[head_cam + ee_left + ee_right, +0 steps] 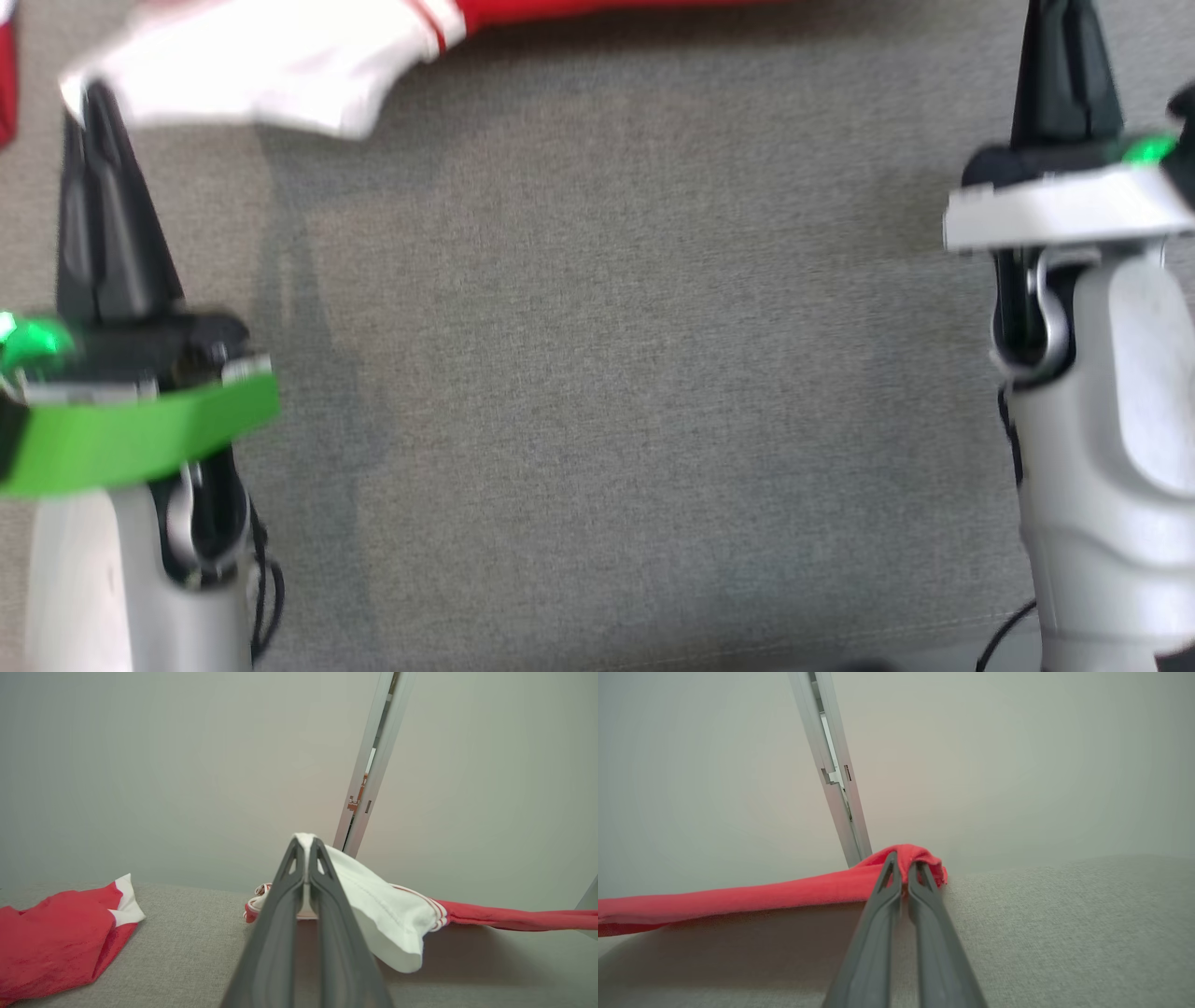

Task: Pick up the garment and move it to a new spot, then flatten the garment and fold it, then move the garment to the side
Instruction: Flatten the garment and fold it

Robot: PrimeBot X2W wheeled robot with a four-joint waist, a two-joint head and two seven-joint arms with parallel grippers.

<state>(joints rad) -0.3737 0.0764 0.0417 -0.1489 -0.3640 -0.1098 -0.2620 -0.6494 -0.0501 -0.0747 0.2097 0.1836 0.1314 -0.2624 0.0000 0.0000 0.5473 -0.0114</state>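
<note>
In the head view, the garment (280, 65) stretches along the picture's top edge, its long axis running crosswise from my left jaws toward my right jaws. In the left wrist view, my left jaws are pinched shut on its white end (387, 914), with the red body trailing off rightward. In the right wrist view, my right jaws are clamped tight on its red end (906, 854), the cloth running leftward, slung above the counter.

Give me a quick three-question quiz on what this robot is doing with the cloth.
1. True or false: the left pincer is shut on the white end of the garment.
2. What colour is the cloth that the right pincer pinches? A red, B white, C blue.
3. How many pincers hold the garment?
Key: 1 true; 2 A; 3 two.
</note>
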